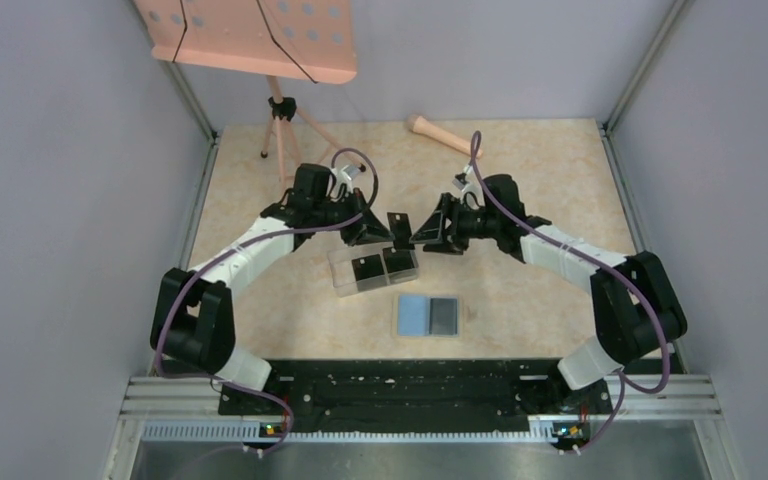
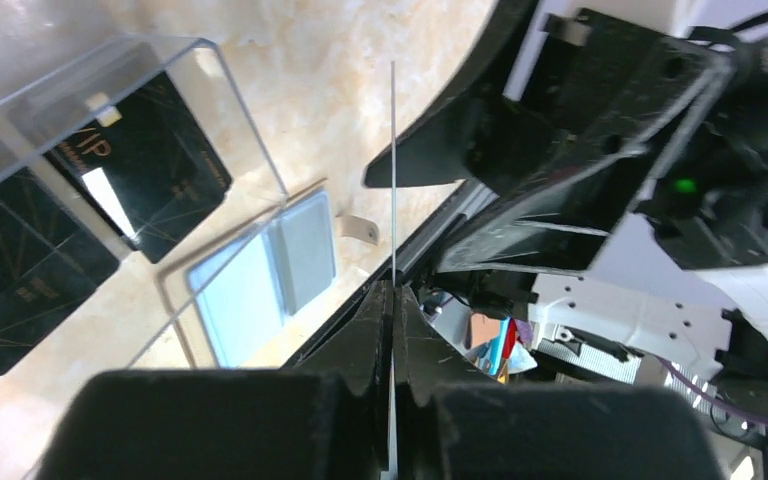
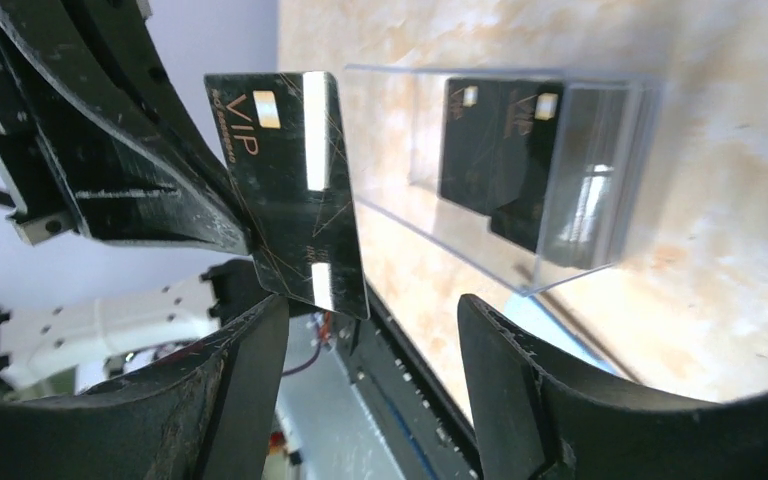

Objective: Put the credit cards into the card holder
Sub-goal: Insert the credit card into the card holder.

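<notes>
Our left hand (image 1: 385, 233) pinches a credit card (image 1: 400, 229) upright at frame centre, seemingly offering it to our right hand (image 1: 423, 233), jaws spread; the card holder (image 1: 428, 316) lies unfolded lower on the bench (image 1: 560, 180).

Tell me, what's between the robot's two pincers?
A black VIP card, pinched by the left pincer, with the open right pincer facing it. The right wrist view shows it best.
</notes>
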Controlling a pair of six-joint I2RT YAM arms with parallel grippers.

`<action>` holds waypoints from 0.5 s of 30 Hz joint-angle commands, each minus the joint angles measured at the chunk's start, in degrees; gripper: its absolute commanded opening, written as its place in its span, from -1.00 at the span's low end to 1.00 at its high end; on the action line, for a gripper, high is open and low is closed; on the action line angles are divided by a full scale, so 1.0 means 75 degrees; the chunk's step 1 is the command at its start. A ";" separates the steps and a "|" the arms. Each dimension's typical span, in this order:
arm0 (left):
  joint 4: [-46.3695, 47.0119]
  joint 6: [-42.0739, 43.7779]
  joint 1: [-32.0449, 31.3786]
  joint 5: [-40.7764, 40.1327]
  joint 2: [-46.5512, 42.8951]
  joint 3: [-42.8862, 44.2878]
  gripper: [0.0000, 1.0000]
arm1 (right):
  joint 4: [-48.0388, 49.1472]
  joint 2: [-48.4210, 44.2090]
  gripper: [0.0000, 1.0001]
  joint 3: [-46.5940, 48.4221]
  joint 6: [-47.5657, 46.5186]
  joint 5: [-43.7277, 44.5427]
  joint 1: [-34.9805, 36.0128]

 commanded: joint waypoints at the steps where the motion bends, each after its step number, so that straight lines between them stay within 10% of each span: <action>1: 0.0698 -0.0198 0.0003 0.0704 -0.0547 -0.0196 -1.00 | 0.2437 -0.0211 0.23 -0.0536 0.0978 -0.1360 -0.0040; 15: 0.0976 -0.0281 0.0000 0.1003 -0.1281 -0.0915 -1.00 | 0.6623 0.0560 -0.10 -0.0978 0.3689 -0.2223 -0.0005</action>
